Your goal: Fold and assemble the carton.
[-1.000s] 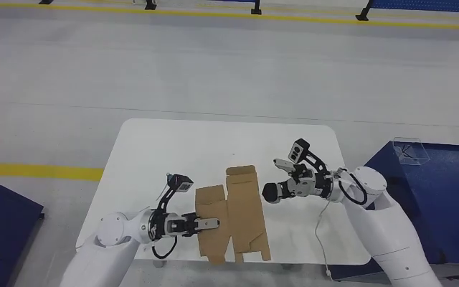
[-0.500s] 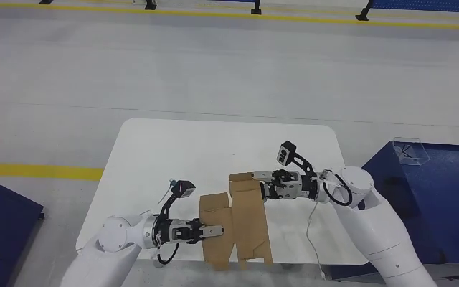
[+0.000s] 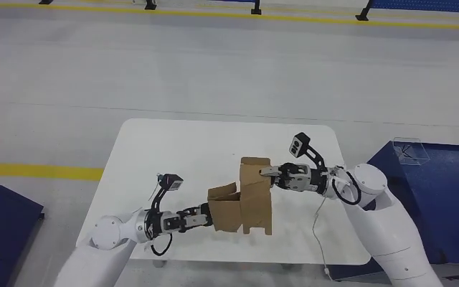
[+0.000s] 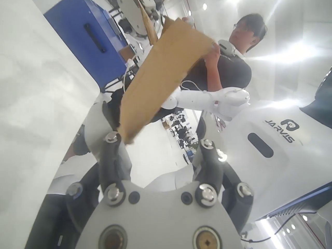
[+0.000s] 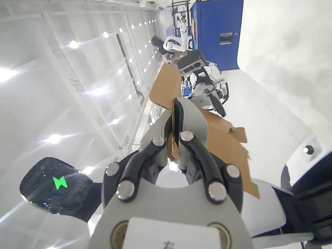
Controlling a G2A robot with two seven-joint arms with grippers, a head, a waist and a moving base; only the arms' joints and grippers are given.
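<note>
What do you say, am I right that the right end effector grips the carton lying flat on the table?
Not quite: the right end effector grips the carton, but the top view shows it partly opened and raised, not flat on the table.

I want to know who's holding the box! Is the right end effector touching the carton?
Touching. The right wrist view shows the right end effector shut on an edge of the carton, with the cardboard pinched inside it and no gap.
</note>
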